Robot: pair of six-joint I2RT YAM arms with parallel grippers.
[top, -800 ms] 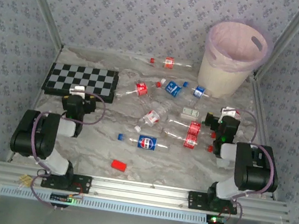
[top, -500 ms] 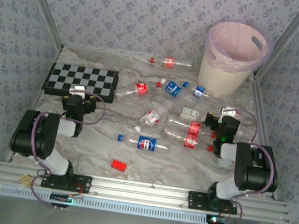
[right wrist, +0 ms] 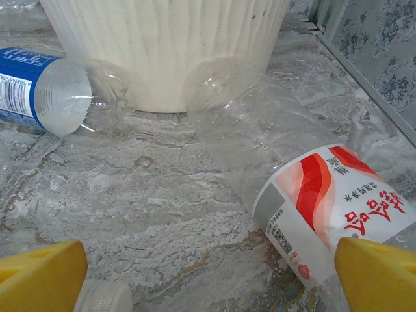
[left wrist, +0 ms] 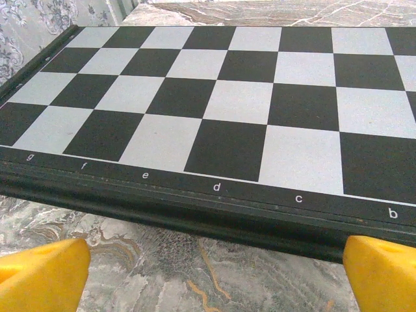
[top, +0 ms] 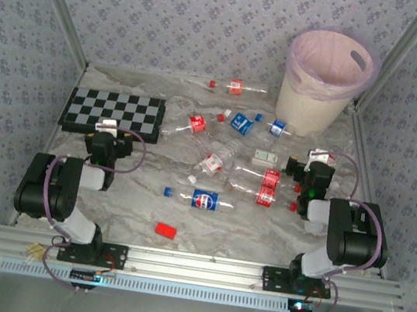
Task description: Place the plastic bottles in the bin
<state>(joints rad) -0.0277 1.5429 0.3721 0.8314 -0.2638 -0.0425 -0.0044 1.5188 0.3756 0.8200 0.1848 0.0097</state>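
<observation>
Bottles [top: 204, 198] lie scattered over the table [top: 130, 207], none moved this past second, none yet in the bin [top: 311, 101] at the far right. The left gripper [left wrist: 211, 273], facing the chessboard [left wrist: 214, 97], and the right gripper [right wrist: 209, 273], beside a red-labelled bottle [right wrist: 325, 201], gape wide, empty; nothing begun.

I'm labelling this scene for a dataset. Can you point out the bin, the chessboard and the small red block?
bin [top: 310, 104]: top view, on its cream side wall.
chessboard [top: 117, 109]: top view, middle of the checkered squares.
red block [top: 166, 230]: top view, centre of its top face.
</observation>
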